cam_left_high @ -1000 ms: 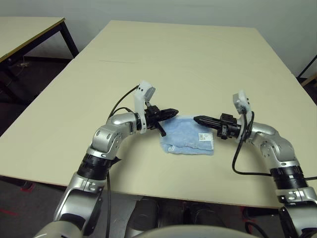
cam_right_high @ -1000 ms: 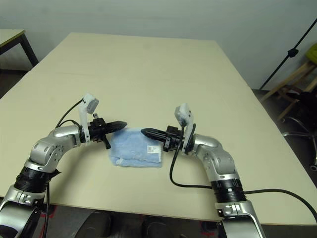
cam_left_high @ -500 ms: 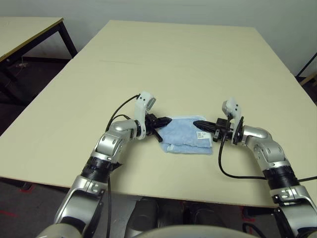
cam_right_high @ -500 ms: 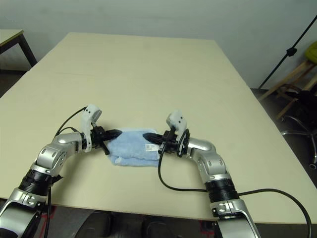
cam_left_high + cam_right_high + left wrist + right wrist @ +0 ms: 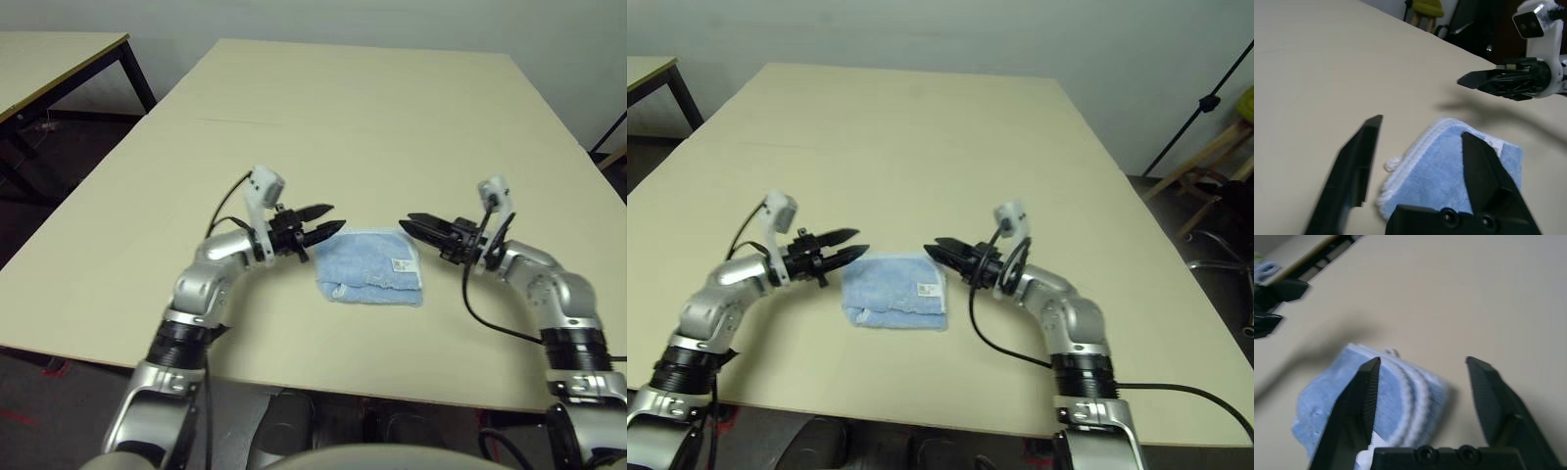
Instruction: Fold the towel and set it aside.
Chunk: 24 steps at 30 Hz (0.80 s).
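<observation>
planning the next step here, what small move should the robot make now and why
Probably lower the right hand slightly so its open fingers straddle the towel's far right corner: the towel lies folded on the table, both hands are open, and the left hand is by the far left corner.

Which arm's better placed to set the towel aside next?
Probably right, though narrowly: the right gripper's open fingertips hang at the folded towel's far right corner, whereas the left gripper's open fingertips sit a little off its far left corner. Neither holds it.
</observation>
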Tool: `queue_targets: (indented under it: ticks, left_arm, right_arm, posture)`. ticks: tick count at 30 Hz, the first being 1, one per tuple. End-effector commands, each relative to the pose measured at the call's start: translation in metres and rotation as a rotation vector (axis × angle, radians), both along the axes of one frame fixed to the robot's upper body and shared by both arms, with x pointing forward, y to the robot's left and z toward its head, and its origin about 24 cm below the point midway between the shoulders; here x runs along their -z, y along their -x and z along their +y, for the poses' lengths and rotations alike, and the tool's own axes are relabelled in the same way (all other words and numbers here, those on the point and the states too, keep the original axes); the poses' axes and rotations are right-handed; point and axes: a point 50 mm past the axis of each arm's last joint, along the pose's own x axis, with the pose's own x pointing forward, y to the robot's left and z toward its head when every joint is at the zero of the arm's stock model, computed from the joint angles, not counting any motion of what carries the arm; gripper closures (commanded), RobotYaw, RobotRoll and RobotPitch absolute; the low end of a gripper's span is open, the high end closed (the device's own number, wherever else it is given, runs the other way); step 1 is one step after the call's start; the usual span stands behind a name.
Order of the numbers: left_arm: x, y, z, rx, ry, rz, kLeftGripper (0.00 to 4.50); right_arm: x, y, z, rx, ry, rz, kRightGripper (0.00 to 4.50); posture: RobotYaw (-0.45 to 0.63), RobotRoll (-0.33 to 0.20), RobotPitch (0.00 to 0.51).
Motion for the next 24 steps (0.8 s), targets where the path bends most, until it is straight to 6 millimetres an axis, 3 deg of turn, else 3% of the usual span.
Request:
queue_targets:
  ticks: [1,5,8,17,24]
  left_arm:
    - [-0.013,0.012,0.015,0.080,0.007,-0.043,0.04]
    - [-0.017,0.021,0.029,0.121,-0.037,-0.063,0.04]
    - [-0.019,0.030,0.036,0.186,-0.061,-0.070,0.04]
    - [-0.006,0.053,0.054,0.315,-0.146,-0.010,0.04]
    - [-0.008,0.051,0.042,0.323,-0.117,-0.018,0.04]
  right_arm:
    - [-0.013,0.011,-0.010,-0.018,-0.050,0.255,0.00]
    - [-0.018,0.014,-0.015,-0.029,-0.062,0.500,0.00]
    - [-0.013,0.014,-0.014,-0.042,-0.053,0.587,0.00]
    - [-0.001,0.011,-0.005,-0.073,-0.041,0.683,0.00]
    - [0.012,0.008,0.022,-0.141,-0.062,0.718,0.00]
  posture:
    - [0.15,0.000,0.079]
    - [0.15,0.000,0.078]
    - [0.16,0.000,0.072]
    - [0.18,0.000,0.066]
    - [0.18,0.000,0.069]
